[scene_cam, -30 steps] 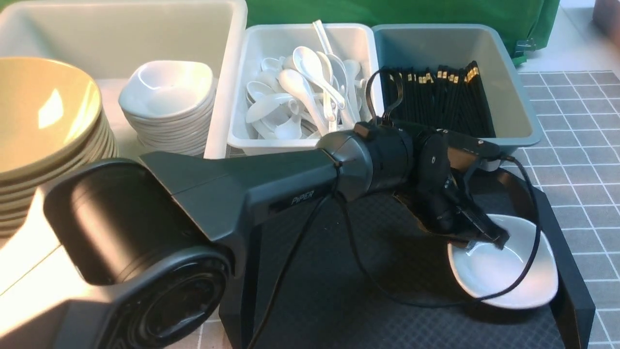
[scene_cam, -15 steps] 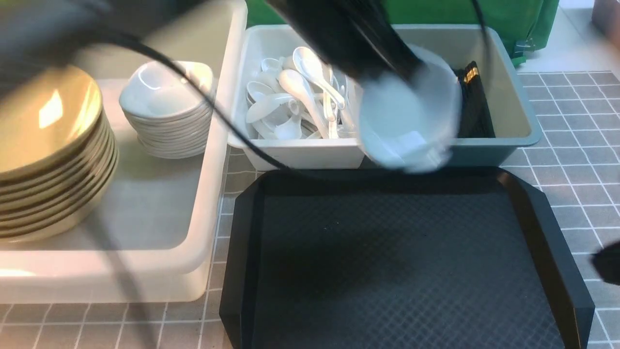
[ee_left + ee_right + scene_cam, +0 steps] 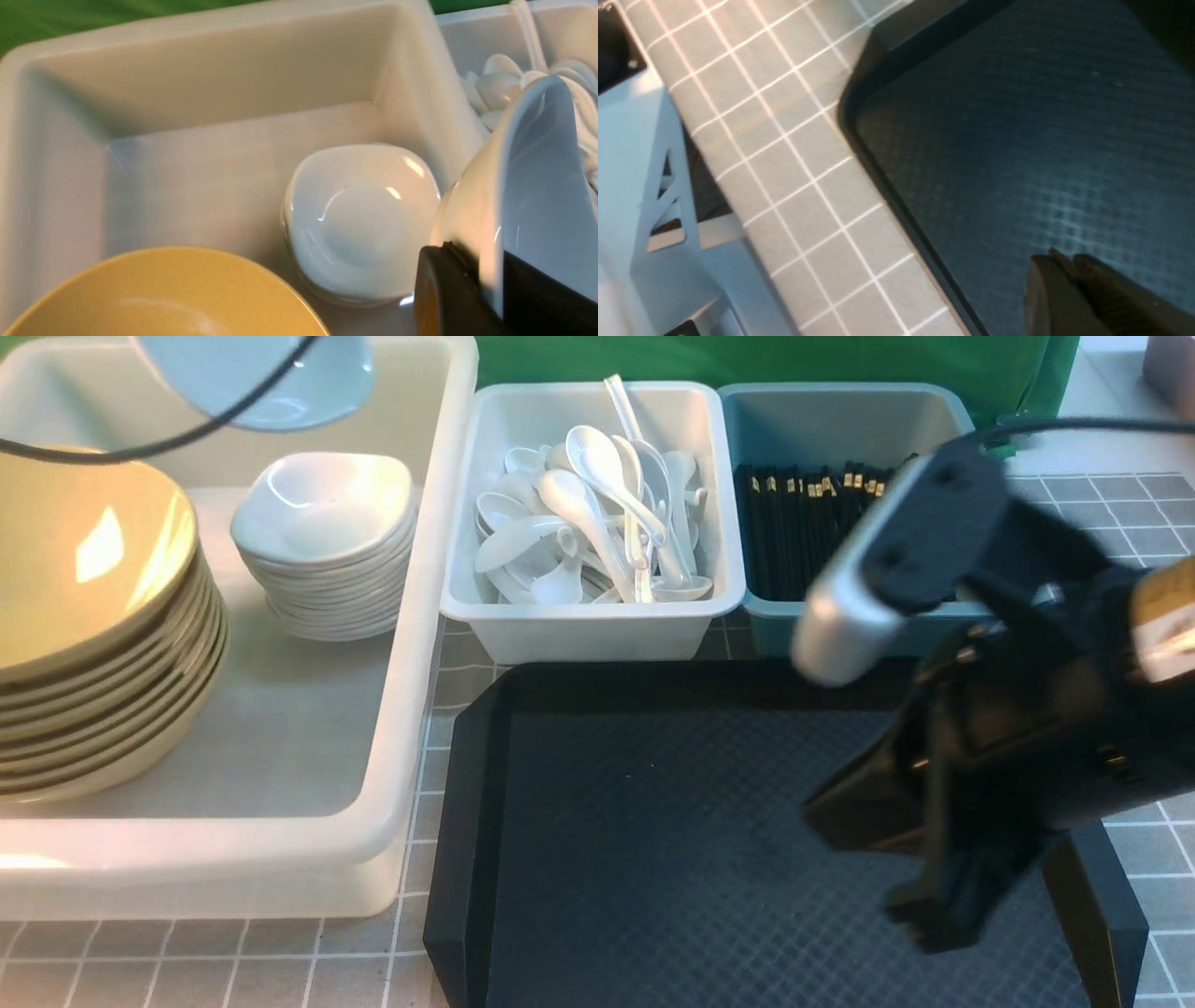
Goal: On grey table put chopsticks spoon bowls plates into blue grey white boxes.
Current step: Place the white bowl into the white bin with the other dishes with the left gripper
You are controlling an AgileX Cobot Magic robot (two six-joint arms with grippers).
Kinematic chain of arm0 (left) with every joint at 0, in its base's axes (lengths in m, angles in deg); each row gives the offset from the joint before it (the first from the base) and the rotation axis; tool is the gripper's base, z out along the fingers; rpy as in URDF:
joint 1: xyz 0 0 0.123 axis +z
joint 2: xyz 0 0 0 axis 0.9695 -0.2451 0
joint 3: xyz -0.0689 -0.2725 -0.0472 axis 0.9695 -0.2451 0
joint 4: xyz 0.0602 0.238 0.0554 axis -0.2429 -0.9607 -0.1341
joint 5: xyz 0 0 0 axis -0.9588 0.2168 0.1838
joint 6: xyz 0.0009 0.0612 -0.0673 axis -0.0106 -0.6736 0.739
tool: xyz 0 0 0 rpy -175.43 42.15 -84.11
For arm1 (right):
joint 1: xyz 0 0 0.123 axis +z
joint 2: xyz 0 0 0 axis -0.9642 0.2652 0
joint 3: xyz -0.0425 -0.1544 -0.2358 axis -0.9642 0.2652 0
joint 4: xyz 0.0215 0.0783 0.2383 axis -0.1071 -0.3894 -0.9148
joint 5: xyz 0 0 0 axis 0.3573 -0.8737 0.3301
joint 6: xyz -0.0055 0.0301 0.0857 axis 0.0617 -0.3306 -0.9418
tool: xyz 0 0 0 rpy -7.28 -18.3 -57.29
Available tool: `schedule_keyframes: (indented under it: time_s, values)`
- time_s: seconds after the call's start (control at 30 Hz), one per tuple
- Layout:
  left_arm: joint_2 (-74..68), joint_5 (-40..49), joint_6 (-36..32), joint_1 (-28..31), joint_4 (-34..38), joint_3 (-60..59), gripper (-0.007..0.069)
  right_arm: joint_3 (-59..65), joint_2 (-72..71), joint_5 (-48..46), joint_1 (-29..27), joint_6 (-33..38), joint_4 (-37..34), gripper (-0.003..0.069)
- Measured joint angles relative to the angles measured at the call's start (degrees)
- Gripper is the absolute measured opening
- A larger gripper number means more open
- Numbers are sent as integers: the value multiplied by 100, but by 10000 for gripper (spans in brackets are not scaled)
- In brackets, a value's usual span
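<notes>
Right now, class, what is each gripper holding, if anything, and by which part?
The left gripper is shut on a small white plate, pinching its rim. The right gripper is shut and holds nothing.

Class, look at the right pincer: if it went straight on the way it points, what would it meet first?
Most likely the tray: the right pincer aims down at its textured floor, with nothing between, though the gap is hard to judge.
</notes>
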Motion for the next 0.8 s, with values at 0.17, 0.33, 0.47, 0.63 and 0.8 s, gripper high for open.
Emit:
schedule_keyframes:
  time_s: [0.17,0.33,0.47,0.63,0.8]
  values:
    - [-696,-428,-382,284,515,0,1,0,205,18,52,24,-7,78]
    - [-1395,-668,-760,321,748,0,1,0,217,18,52,24,88,78]
    - [-1946,-883,-1369,321,821,-5,1,0,221,70,52,24,285,78]
    - [-2132,-1330,-1734,327,833,0,24,0,256,85,52,24,430,78]
    - [-2224,-1359,-2071,327,566,0,162,0,373,97,52,24,448,78]
